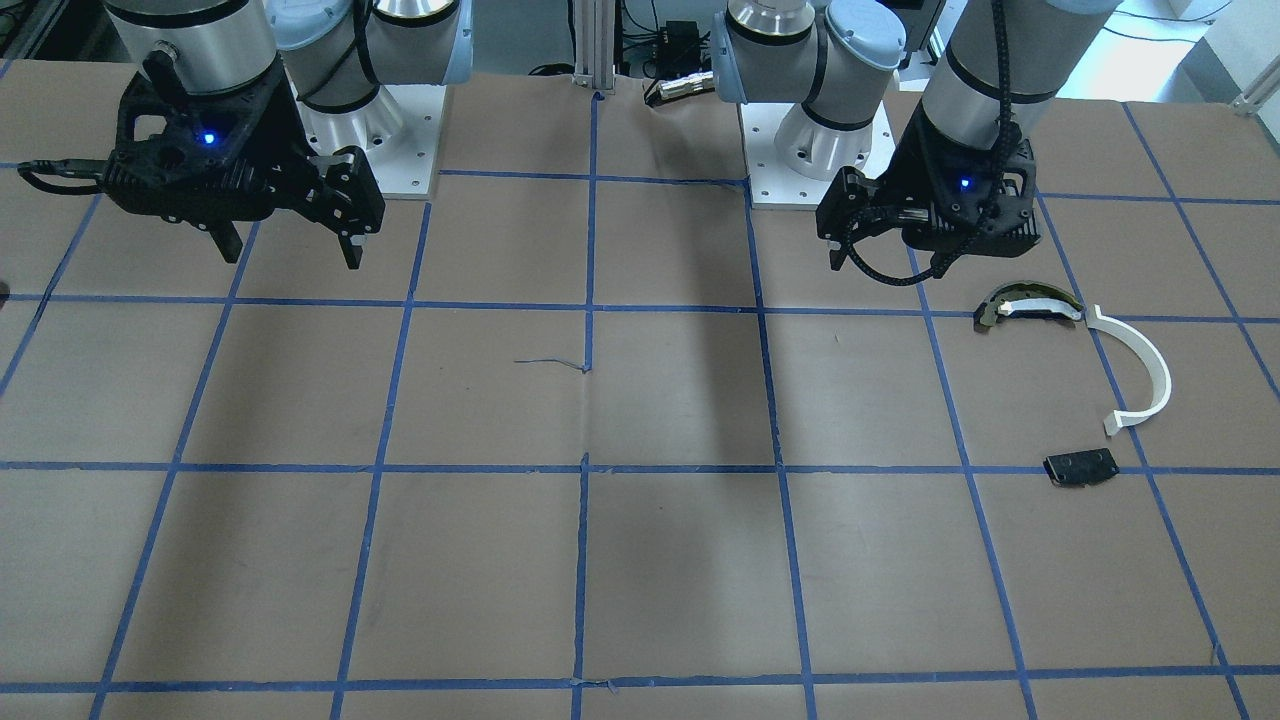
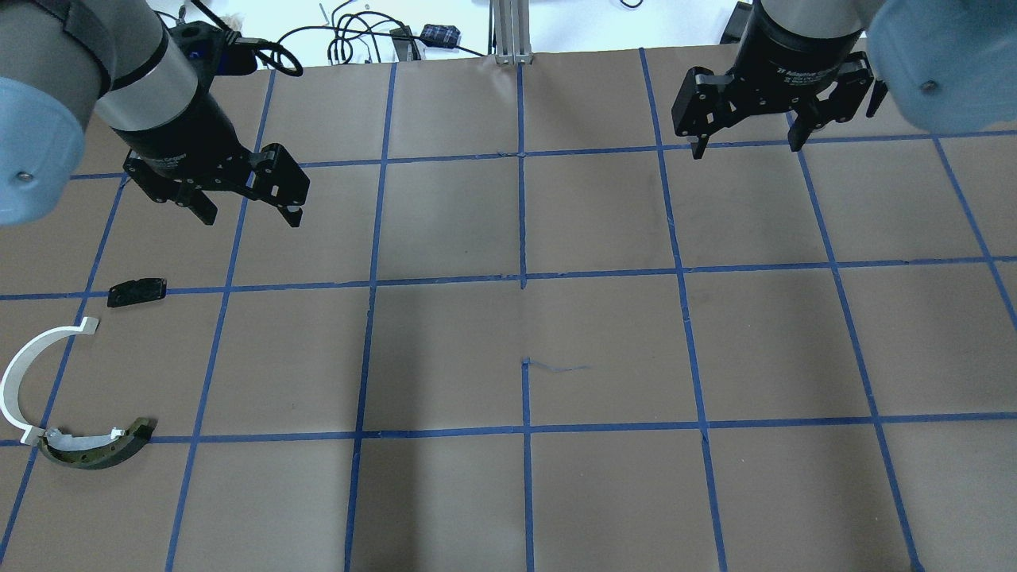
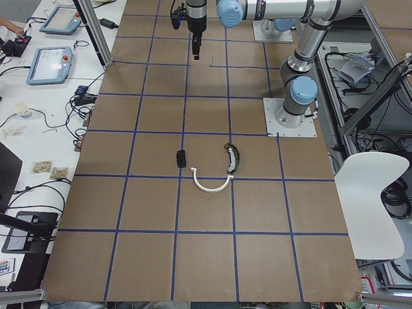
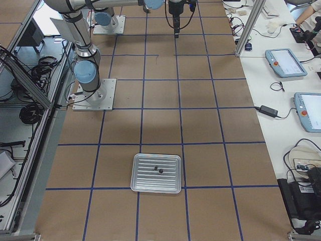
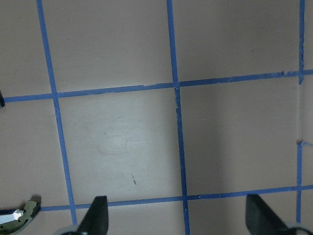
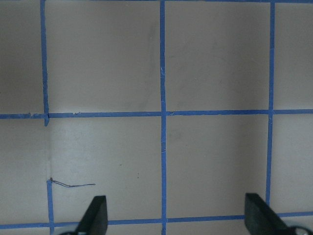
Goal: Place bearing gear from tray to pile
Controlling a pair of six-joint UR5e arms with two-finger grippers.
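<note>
Table (image 1: 660,400): brown paper, blue tape grid.
Side bench (image 4: 281,125): white, holds teach pendants (image 4: 286,63) and cables.
Tray (image 4: 143,185): bare metal, at the table's right end, well apart from the pile.
Left gripper (image 2: 251,214): fingers spread wide, empty, above the paper.
Right gripper (image 2: 745,148): spread wide, empty.
Pile: white half-ring arc (image 1: 1163,378), olive-and-silver curved piece (image 1: 1030,305), black plate (image 1: 1080,467).
Bearing gear (image 4: 160,170): small dark part inside the tray.

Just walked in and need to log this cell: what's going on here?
Nothing is being handled yet. The left arm and right arm hover above the table, jaws open and empty. Two small dark parts lie in the metal tray at the robot's right end. The pile, a white arc, an olive-and-silver curved piece and a black plate, sits on its left side.
</note>
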